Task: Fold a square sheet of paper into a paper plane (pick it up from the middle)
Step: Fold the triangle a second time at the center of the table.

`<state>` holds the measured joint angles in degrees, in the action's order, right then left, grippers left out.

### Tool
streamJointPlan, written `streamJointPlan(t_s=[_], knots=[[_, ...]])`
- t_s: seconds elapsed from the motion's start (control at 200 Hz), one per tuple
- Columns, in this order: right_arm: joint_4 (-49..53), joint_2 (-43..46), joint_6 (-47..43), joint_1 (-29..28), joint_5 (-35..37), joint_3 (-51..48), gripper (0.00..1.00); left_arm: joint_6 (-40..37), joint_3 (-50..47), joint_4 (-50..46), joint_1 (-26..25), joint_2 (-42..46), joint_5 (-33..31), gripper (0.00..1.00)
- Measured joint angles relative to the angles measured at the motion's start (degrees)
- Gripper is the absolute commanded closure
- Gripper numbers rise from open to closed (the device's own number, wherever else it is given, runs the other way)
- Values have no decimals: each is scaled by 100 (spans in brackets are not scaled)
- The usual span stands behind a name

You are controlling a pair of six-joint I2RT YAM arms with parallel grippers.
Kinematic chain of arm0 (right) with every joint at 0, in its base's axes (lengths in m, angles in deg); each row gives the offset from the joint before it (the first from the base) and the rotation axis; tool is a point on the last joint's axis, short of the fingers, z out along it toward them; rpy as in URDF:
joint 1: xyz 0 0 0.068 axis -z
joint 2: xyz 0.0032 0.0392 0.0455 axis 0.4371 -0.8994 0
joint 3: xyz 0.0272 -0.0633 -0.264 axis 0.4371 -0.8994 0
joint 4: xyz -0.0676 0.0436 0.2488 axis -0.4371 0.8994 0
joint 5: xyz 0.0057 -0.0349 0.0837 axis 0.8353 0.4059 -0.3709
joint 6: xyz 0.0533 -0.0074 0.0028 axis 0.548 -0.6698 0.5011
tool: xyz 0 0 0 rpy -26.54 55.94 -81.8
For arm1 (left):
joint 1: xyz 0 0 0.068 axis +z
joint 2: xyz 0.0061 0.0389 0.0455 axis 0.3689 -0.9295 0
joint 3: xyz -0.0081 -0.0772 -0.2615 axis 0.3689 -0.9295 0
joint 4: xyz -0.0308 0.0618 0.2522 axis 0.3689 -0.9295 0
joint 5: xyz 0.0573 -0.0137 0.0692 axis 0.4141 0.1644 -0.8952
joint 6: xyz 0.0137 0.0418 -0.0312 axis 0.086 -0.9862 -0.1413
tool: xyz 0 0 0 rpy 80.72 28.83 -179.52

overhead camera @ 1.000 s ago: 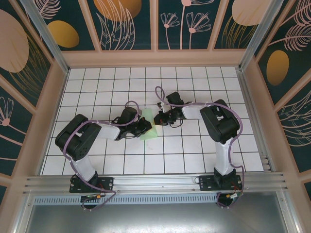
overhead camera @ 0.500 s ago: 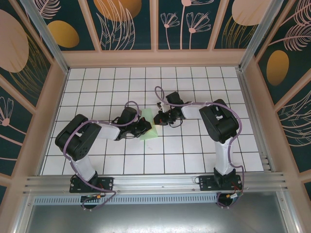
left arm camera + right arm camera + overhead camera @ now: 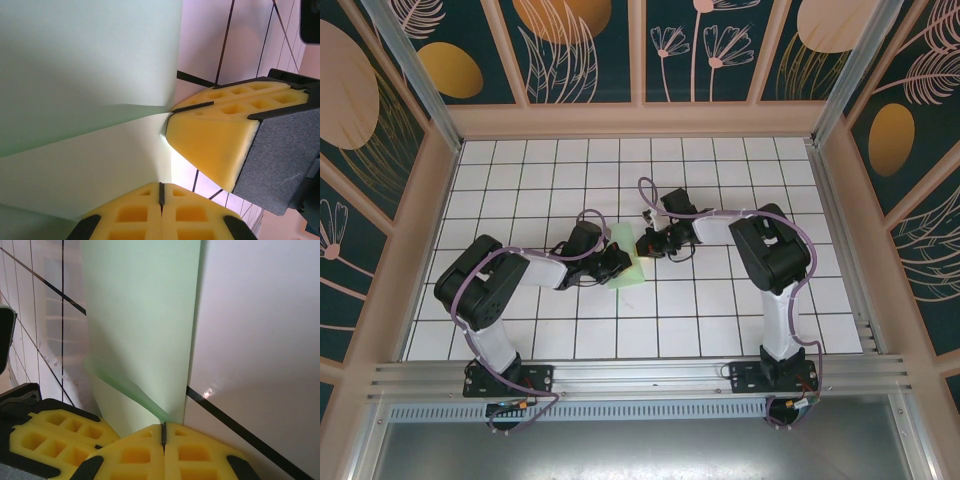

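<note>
Closing its last bit, the left hand (image 3: 161, 197) now pinches the square sheet of paper (image 3: 90, 75) at the middle of the surface (image 3: 720, 300); the right hand (image 3: 163, 432) stays clamped on it, readying the fold.

Count: 1 square sheet of paper (image 3: 632, 270), 2 grippers (left gripper (image 3: 161, 187), right gripper (image 3: 163, 427)), 1 desk (image 3: 720, 320).
</note>
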<state>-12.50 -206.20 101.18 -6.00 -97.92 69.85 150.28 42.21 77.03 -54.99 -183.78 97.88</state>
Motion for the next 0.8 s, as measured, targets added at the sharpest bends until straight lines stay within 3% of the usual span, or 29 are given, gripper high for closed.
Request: streamJointPlan(t_s=[0.801], knots=[[76,-20,-39,0,2,59,94,94,-85,-57,0,0,-138,99]])
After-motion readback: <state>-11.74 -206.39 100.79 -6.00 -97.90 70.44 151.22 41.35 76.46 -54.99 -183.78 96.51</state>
